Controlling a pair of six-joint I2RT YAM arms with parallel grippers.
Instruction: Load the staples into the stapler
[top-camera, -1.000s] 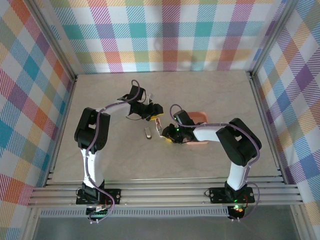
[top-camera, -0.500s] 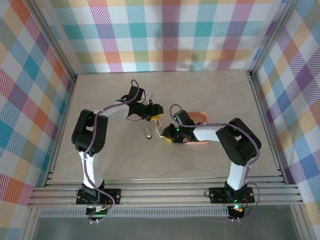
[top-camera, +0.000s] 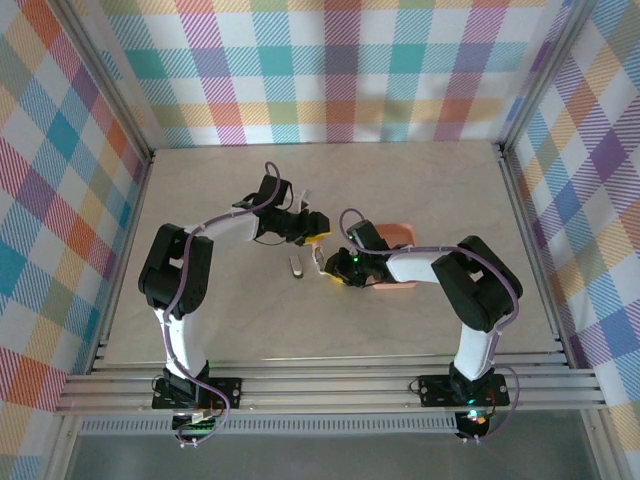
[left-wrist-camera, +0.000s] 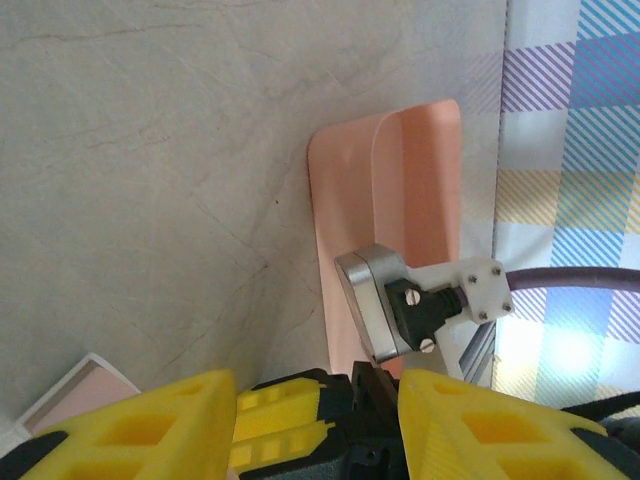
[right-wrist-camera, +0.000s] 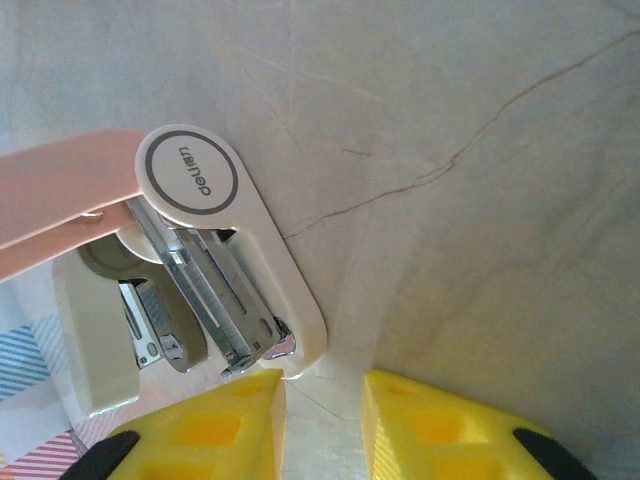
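Note:
The stapler (right-wrist-camera: 215, 270) lies open on the table: pink lid swung left, white base, bare metal channel with a ridged strip in it. Whether that strip is the staples I cannot tell. My right gripper (right-wrist-camera: 322, 390) stands just right of the base end, its jaws a narrow gap apart with bare table between them, and its left fingertip (right-wrist-camera: 262, 385) touches the base. From above, the stapler (top-camera: 318, 257) sits between the right gripper (top-camera: 330, 268) and the left gripper (top-camera: 314, 230). The left gripper (left-wrist-camera: 315, 385) hangs open over the right one.
The orange tray (top-camera: 400, 235) lies right of the grippers, and its rim (left-wrist-camera: 385, 180) is close in the left wrist view. A short grey-white piece (top-camera: 295, 267) lies left of the stapler. Another small pale piece (top-camera: 305, 193) lies farther back.
The left arm has edged slightly right, bringing its gripper closer over the stapler and the right gripper. The right arm and stapler have stayed put.

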